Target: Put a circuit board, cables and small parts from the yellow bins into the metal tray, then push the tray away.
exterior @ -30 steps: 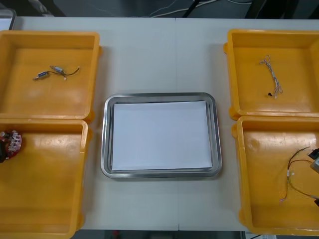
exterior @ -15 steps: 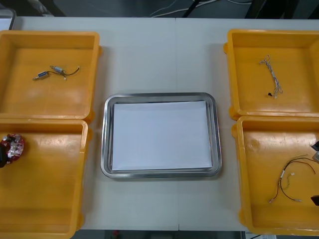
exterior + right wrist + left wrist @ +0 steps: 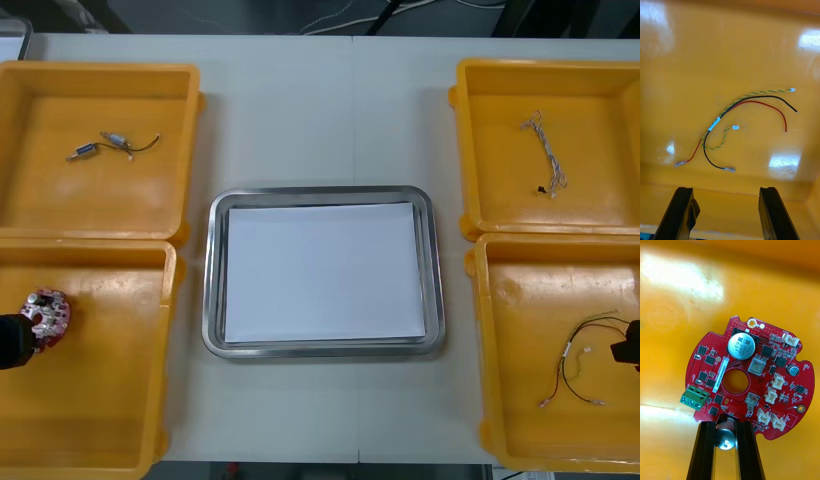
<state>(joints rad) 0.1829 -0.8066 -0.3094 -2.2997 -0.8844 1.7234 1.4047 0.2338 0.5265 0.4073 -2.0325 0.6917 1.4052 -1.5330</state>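
White-lined and bare of parts, the metal tray [image 3: 215, 280] sits at the centre of the desk [image 3: 320, 110] between four yellow bins. Task status: early. No item is delivered yet.

The left tool [image 3: 725, 437] is clamped on the edge of the round red circuit board [image 3: 763, 390], with a silver capacitor between its fingers [image 3: 705, 453]. In the front view the board hangs over the near left bin [image 3: 100, 420], close to that bin's outer side and well apart from the tray. Judged step in hand: shift of the board within its bin.

The right tool [image 3: 726, 213] is spread wide and grips nothing. It hovers over the near right bin [image 3: 520, 320]. The cable bundle [image 3: 714, 123] of red, black and twisted yellow strands lies on the bin floor just beyond the fingertips.

Remaining work:
- placement of the board
- the cable bundle
- the small metal parts [image 3: 100, 145] in the far left bin [image 3: 60, 80]
- the pale twisted cable [image 3: 545, 150] in the far right bin [image 3: 600, 90]
- the final push of the tray

The desk surface is light and matt. Beyond its far edge lies a dark floor with loose cords [image 3: 340, 15].
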